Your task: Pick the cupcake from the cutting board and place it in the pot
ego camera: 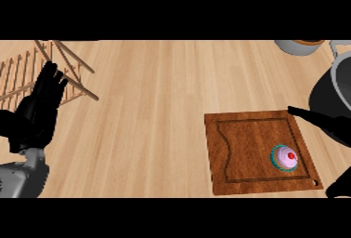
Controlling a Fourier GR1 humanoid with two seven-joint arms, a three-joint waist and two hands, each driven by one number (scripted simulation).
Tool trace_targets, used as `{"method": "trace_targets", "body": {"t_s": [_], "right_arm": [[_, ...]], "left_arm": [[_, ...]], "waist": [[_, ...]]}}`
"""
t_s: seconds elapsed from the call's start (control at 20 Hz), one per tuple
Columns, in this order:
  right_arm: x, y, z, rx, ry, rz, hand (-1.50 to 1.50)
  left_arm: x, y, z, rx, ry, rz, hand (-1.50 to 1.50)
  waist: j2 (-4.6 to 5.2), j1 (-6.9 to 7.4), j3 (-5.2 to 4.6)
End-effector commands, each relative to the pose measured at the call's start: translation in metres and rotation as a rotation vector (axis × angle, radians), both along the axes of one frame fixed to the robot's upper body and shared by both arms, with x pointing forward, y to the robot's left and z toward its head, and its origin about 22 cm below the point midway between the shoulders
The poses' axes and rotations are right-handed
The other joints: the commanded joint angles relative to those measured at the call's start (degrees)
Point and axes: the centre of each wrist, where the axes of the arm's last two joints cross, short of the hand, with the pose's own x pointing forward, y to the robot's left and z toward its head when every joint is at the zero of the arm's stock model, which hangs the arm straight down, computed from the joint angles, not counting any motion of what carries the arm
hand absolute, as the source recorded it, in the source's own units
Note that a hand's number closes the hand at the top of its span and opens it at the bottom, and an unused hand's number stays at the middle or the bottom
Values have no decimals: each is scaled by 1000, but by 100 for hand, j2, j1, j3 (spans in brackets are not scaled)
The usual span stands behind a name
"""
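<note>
One cupcake (285, 157) lies on the cutting board (240, 153), towards its right side. The right hand (329, 125) brackets it from the right edge, fingers (305, 114) spread, apparently lining up a grasp. The pot (339, 79) waits just beyond. The left hand (37, 111) rests, fingers straight, beside the rack (27, 74) on the bench (151, 93).

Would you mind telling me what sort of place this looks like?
Probably a kitchen counter: a brown wooden cutting board carrying a pink-frosted cupcake, a wooden slatted dish rack, and a grey metal pot.
</note>
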Motion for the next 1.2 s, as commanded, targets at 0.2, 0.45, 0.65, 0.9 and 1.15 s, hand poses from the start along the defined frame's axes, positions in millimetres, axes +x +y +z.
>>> {"method": "trace_targets", "body": {"t_s": [0.2,0.45,0.65,0.9,1.15], "right_arm": [[-2,23,-32,-106,32,-52,-150],[-2,8,-43,-124,35,-71,-150],[-4,23,-47,-113,17,-57,-150],[-19,31,-77,-157,32,-58,-150],[-3,21,-80,-166,44,-95,-150]], "left_arm": [[-3,12,-4,-4,6,-23,0],[-6,-1,-6,-14,1,-10,0],[-8,13,4,4,-2,-12,0],[2,12,-12,13,-1,-4,0],[3,17,-4,-8,3,-29,0]], "waist": [[11,39,3],[9,25,5],[5,20,4],[9,9,4],[7,17,4]]}}
